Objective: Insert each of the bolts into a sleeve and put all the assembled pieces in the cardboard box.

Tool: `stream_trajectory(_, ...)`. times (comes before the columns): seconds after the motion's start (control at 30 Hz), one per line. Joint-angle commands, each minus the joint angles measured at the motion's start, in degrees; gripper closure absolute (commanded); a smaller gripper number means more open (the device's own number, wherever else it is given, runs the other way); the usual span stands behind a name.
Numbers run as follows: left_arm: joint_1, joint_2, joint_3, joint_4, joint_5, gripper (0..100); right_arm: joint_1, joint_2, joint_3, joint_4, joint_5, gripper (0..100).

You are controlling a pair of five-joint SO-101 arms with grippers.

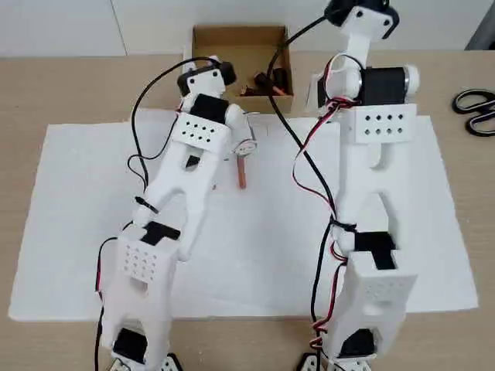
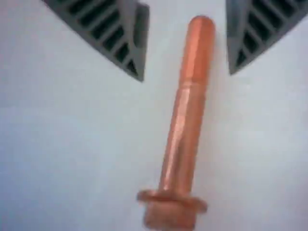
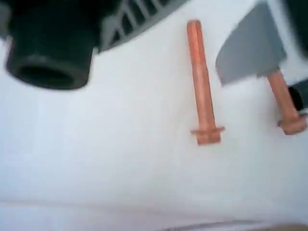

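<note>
A copper bolt [image 2: 185,125] lies flat on the white sheet [image 1: 93,232]. My left gripper [image 2: 185,70] is open, with one grey fingertip on each side of the bolt's plain end. From above, that bolt [image 1: 241,175] pokes out just below the left gripper [image 1: 243,147]. My right gripper [image 3: 91,45] holds a black sleeve [image 3: 45,57] up off the sheet, with its open end showing. To the right of it lies a second bolt [image 3: 202,82]. Another bolt [image 3: 286,108] lies partly under a grey finger [image 3: 250,48]. The cardboard box [image 1: 205,39] stands at the back.
Several dark and copper pieces [image 1: 267,83] lie in the box's right corner. Black scissors [image 1: 476,108] rest on the table at the far right. The right arm [image 1: 371,131] stretches over the sheet's right half, and its cables [image 1: 305,154] hang beside it.
</note>
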Motion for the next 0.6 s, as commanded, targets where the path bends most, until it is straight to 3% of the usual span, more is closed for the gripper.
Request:
stream_trajectory(0.0, 0.53, 2.99, -5.32, -2.73, 2.46, 90, 0.57, -4.70, 0.62, 0.04, 0.44, 99.5)
stream_trajectory(0.57, 0.35, 22.59, -27.03, -2.81, 5.19, 90, 0.22, -4.70, 0.70, 0.13, 0.44, 99.5)
